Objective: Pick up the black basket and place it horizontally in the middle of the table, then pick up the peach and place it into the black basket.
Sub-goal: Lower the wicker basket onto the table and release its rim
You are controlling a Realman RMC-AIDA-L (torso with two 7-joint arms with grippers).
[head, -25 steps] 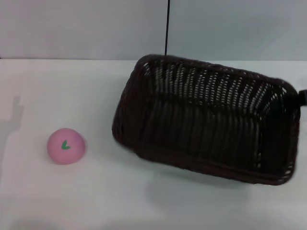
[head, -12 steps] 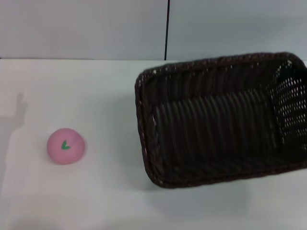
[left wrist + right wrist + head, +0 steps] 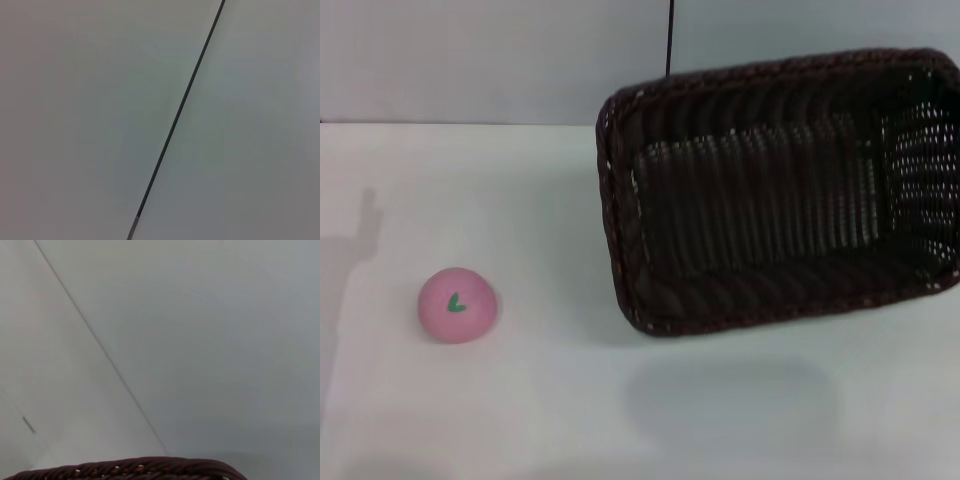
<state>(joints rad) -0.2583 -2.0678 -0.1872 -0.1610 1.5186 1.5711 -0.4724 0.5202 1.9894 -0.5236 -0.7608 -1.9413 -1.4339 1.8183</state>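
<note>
The black basket (image 3: 775, 190) hangs tilted above the table (image 3: 540, 200) at the right of the head view. Its opening faces me, its right end runs past the picture's edge, and its shadow lies on the table below. Its braided rim (image 3: 135, 469) shows close up in the right wrist view, so my right gripper holds it there, though the fingers themselves do not show. The peach (image 3: 458, 305) sits on the table at the front left, green leaf mark up, well apart from the basket. My left gripper is out of view.
A pale wall with a dark vertical seam (image 3: 670, 35) stands behind the table's far edge. The left wrist view shows only this wall and seam (image 3: 175, 120). An arm's shadow falls on the table at the far left.
The basket has risen off the table, swung from slanting to nearly level, and moved up and to the right. The peach has not moved.
</note>
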